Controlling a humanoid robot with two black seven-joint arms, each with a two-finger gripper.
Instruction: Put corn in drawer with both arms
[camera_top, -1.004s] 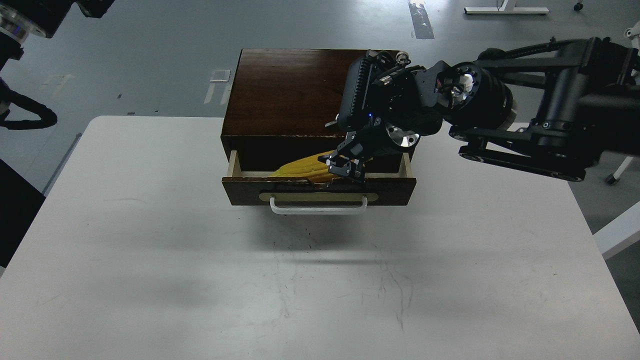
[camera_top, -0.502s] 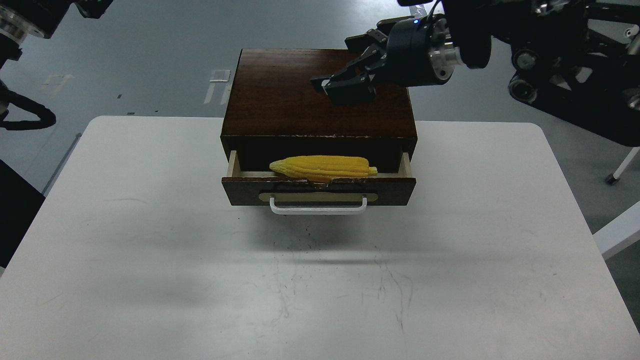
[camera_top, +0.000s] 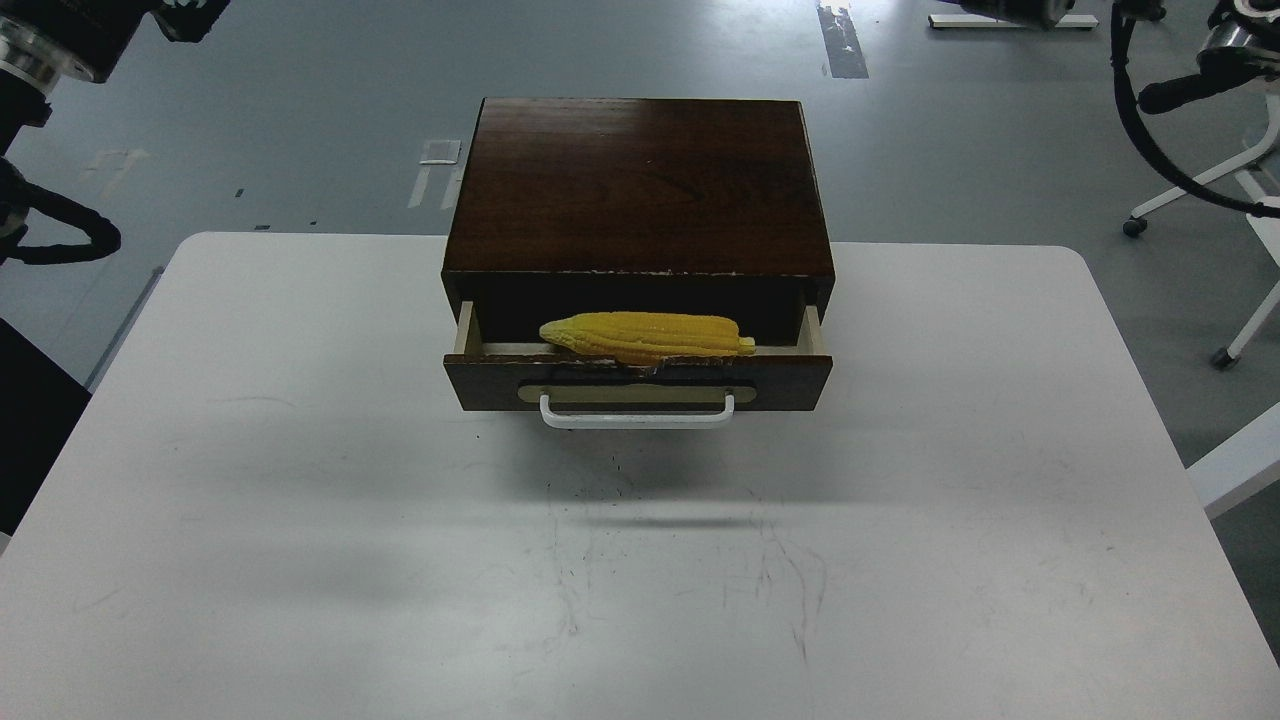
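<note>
The yellow corn (camera_top: 645, 336) lies lengthwise in the partly open drawer (camera_top: 638, 382), its stub end to the right, resting behind the drawer front's top edge. The drawer has a dark brown front with a white bar handle (camera_top: 637, 410) and pale inner sides. It belongs to a dark brown wooden box (camera_top: 640, 185) at the back middle of the white table (camera_top: 300, 450). Only parts of my left arm (camera_top: 50, 40) show at the top left edge and parts of my right arm (camera_top: 1200, 90) at the top right. Neither gripper is fully in view.
The box stands at the table's far edge. Grey floor lies beyond, with white furniture legs and a caster (camera_top: 1222, 358) at the right. A dark object (camera_top: 30, 420) is off the table's left edge.
My right gripper let go of the corn in the drawer, rose over the box and withdrew up and right out of view. The corn settled flat in the drawer.
</note>
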